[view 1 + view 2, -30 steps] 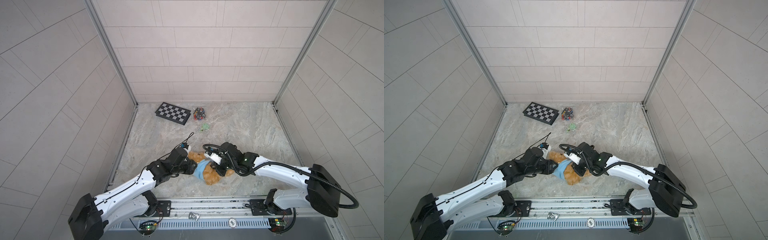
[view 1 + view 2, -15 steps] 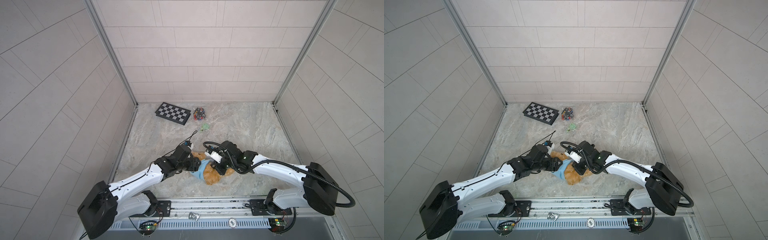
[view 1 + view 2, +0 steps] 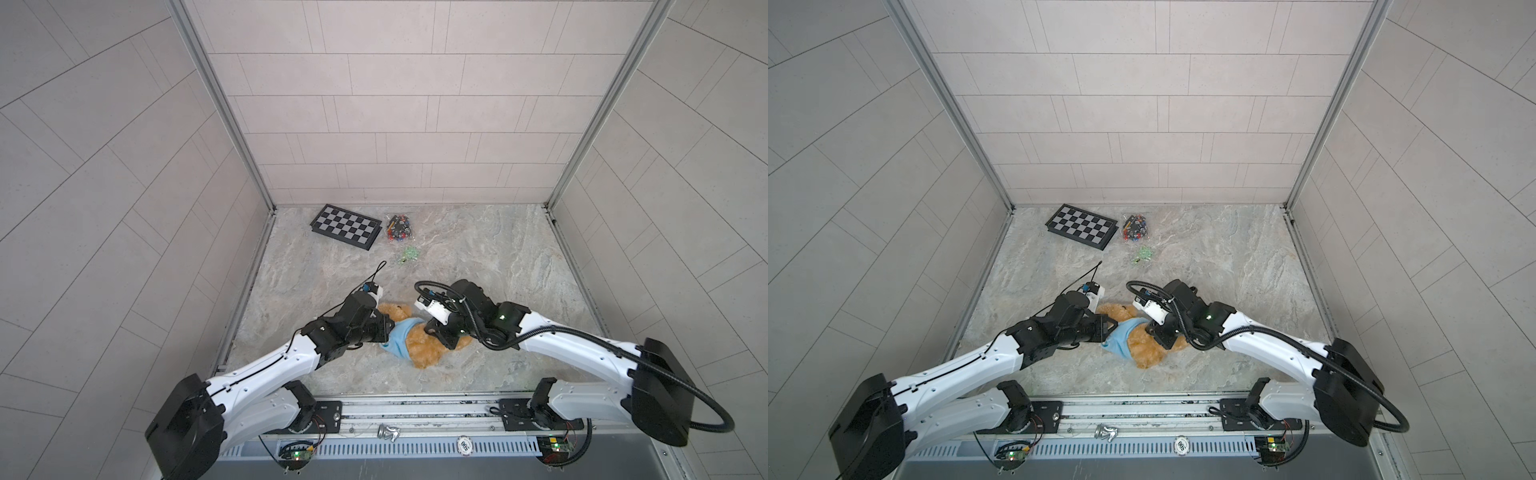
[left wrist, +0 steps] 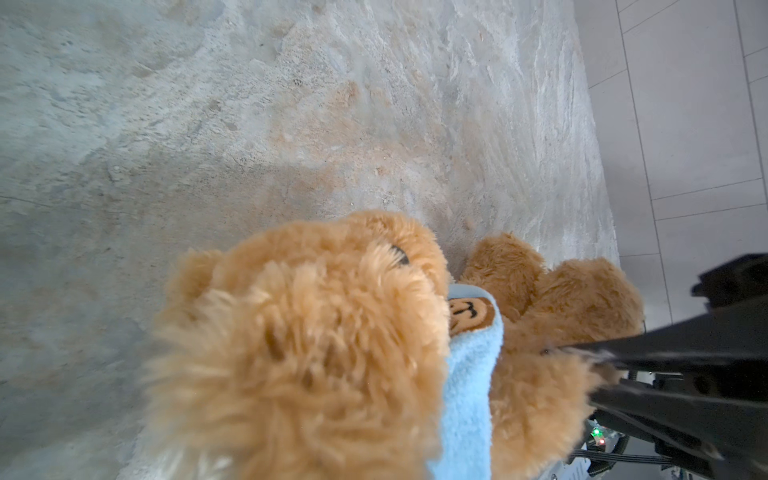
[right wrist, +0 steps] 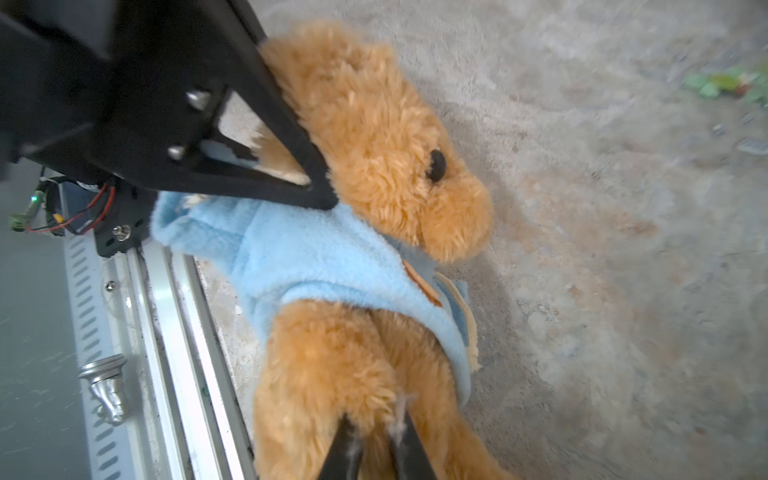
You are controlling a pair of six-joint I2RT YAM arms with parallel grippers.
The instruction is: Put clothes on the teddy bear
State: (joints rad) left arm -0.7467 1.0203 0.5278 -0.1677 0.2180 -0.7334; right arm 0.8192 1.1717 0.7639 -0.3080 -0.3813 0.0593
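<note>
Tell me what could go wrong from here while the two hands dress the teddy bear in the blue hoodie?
1. The left hand is shut at the hoodie, against the head of the teddy bear; it may have pinched fur, so a pull could drag the bear.
2. The right hand has its jaws slightly apart at the bear's lower body; if it lets go, the bear may shift.

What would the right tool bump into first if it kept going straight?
The bear. The right tool points straight into its furry lower body and looks to be touching it, with the blue hoodie farther along.
</note>
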